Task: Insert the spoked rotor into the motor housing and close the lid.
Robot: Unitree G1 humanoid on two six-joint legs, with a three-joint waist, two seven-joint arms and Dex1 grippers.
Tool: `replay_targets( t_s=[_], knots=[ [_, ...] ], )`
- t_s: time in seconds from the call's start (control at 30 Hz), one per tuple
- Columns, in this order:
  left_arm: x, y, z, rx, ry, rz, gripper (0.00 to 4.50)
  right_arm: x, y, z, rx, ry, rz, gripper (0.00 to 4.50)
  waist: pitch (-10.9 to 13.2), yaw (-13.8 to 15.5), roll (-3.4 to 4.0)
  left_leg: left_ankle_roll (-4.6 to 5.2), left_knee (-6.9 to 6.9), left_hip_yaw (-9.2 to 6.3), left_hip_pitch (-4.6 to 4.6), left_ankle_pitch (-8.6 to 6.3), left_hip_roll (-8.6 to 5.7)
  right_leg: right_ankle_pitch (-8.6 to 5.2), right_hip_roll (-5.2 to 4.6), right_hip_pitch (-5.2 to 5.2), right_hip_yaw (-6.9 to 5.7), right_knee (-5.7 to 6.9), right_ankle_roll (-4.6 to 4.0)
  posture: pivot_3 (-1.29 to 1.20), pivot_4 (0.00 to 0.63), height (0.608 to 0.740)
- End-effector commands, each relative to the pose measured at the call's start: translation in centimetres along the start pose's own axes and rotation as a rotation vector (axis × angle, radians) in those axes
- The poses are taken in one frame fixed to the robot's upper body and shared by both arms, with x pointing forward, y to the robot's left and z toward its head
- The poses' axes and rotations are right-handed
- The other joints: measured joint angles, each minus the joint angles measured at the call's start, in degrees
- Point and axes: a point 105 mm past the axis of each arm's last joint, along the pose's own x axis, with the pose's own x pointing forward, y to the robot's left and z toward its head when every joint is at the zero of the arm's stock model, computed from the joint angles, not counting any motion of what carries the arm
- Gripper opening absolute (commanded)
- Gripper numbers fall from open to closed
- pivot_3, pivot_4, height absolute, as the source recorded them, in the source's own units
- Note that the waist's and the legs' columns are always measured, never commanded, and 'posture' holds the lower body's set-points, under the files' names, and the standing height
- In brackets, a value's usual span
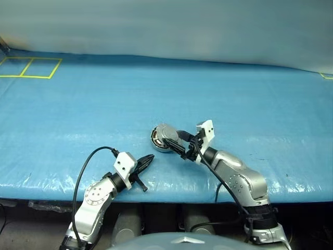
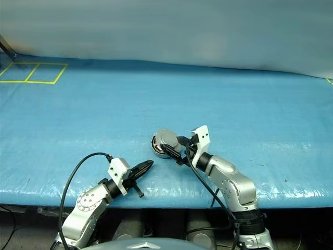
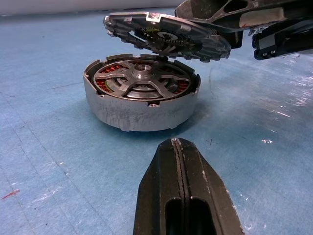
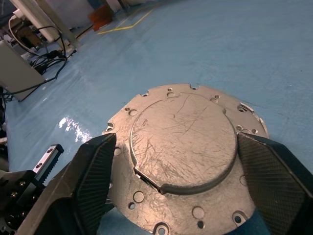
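The motor housing [image 3: 137, 110], a short grey cylinder, sits on the blue table near its front edge. The spoked rotor [image 3: 142, 78] lies seated inside it, with copper windings showing between the spokes. The lid [image 3: 166, 36] hangs tilted just above the housing, dark face down and plain grey face [image 4: 183, 142] up. My right gripper [image 1: 173, 138] spans the lid, and its fingers [image 4: 88, 171] stand against opposite sides of the rim. My left gripper [image 1: 148, 159] is shut and empty, a short way in front of the housing and pointing at it.
Blue sheeting covers the table [image 1: 234, 94], which stretches wide behind and to both sides. Yellow tape squares [image 1: 31, 67] mark its far left corner. A black cable [image 1: 86, 166] loops beside my left arm at the front edge. Equipment and cables [image 4: 29, 63] stand beyond the table.
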Motion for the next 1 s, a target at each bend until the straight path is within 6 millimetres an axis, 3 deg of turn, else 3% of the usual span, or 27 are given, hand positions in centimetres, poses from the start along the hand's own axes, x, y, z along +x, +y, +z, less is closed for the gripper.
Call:
replay_targets(
  t_s=[0.03, 0.3, 0.57, 1.0],
  knots=[
    [0.1, 0.0, 1.2, 0.022, -0.043, 0.002, 0.00, 0.4, 0.8, 1.4, -0.030, -0.065, 0.028, 3.08, 0.00, -0.01, 0.00, 0.00, 0.00, 0.00, 0.00, 0.00, 0.00, 0.00, 0.00, 0.00, 0.00, 0.00, 0.00, 0.00, 0.150, 0.740],
    [0.0, 0.0, 1.1, 0.017, -0.044, 0.007, 0.00, 0.7, 2.2, 2.9, -0.089, -0.132, -0.011, 3.08, 0.00, 0.04, 0.00, 0.00, 0.00, -0.01, -0.02, 0.00, 0.00, 0.00, 0.00, 0.00, 0.00, 0.00, 0.00, 0.00, 0.150, 0.740],
    [0.2, -0.2, 1.0, 0.008, -0.045, 0.003, 0.00, 1.6, 4.2, 1.6, -0.208, -0.013, -0.019, 3.08, 0.00, 0.03, 0.00, -0.01, 0.00, 0.00, -0.02, 0.00, -0.01, 0.00, -0.02, -0.04, 0.00, 0.00, 0.00, 0.00, 0.150, 0.740],
    [0.1, -0.1, 1.1, 0.011, -0.052, 0.012, 0.00, 3.0, 1.4, -0.8, -0.280, 0.121, -0.195, 3.08, -0.01, -0.30, 0.00, -0.03, 0.00, 0.02, 0.01, 0.02, 0.03, -0.01, 0.02, -0.03, -0.01, 0.02, -0.01, 0.00, 0.150, 0.740]
  ],
)
